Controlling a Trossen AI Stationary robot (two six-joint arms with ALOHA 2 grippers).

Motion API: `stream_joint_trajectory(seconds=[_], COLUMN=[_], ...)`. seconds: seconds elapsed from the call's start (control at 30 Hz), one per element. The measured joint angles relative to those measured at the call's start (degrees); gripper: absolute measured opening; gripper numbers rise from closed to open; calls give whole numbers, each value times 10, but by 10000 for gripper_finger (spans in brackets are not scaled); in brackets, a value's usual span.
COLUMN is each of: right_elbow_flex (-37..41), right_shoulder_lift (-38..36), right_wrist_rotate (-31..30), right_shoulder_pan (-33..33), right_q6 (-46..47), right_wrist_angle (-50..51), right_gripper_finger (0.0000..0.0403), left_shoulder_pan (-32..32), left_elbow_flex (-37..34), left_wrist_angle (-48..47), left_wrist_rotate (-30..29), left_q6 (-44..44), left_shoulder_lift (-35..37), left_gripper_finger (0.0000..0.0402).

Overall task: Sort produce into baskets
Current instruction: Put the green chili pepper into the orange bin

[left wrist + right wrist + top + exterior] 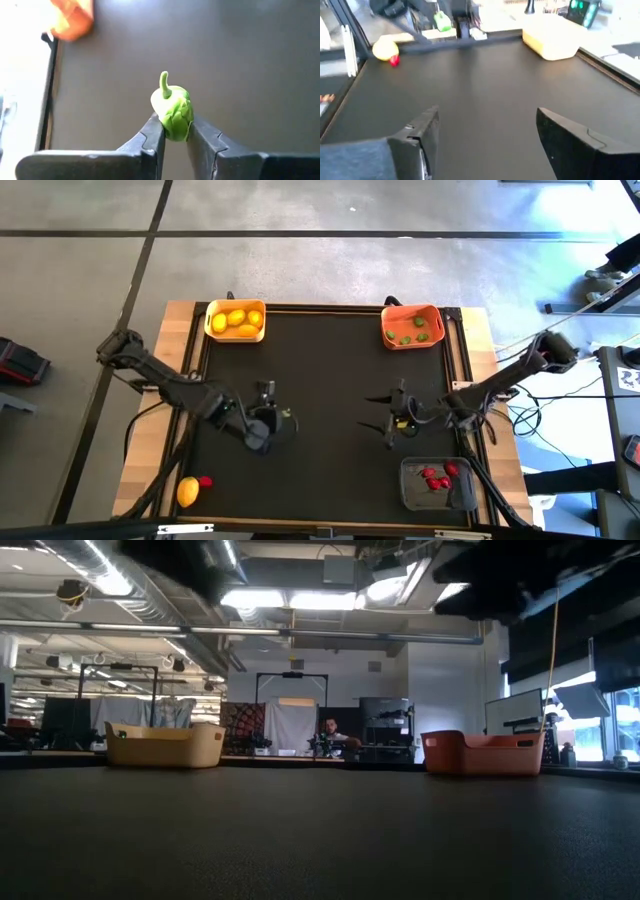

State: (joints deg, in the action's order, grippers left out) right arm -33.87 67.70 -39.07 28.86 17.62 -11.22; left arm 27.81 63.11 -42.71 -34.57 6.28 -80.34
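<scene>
My left gripper (282,418) is over the mat's left middle, shut on a small green toy piece with a stem (172,111). My right gripper (378,416) hangs open and empty over the mat's right middle, facing the left gripper. The yellow-orange basket (236,320) at the far left holds lemons. The orange-red basket (412,326) at the far right holds green pieces. The dark grey basket (438,484) at the near right holds red pieces. A loose lemon (187,491) and a red piece (205,481) lie on the near left edge. My left gripper pinches the green piece by its two opposite sides (176,129) between its two fingers (154,134). The stem end (164,82) sticks out past the fingertips. The piece is clear of the mat.
The black mat (320,380) is bare between the two grippers and the far baskets. A wooden border (180,360) frames it. In the low view the yellow basket (165,745) and the orange-red basket (485,753) stand at the far edge, with a person in the room behind.
</scene>
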Motion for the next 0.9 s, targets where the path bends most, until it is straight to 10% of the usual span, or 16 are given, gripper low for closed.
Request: stream_joint_trajectory(seconds=[0.57, 0.9], right_elbow_flex=[0, 0], right_shoulder_lift=[58, 70], right_wrist_rotate=[150, 159], right_shoulder_pan=[-120, -161], right_q6=[-165, -166], right_wrist_angle=[-247, -249], right_gripper_finger=[189, 186], left_shoulder_pan=[-143, -253], left_elbow_flex=[0, 0], left_wrist_angle=[146, 260], left_wrist_rotate=[29, 273], left_q6=[-293, -253], left_shoulder_lift=[0, -7], left_gripper_finger=[61, 61])
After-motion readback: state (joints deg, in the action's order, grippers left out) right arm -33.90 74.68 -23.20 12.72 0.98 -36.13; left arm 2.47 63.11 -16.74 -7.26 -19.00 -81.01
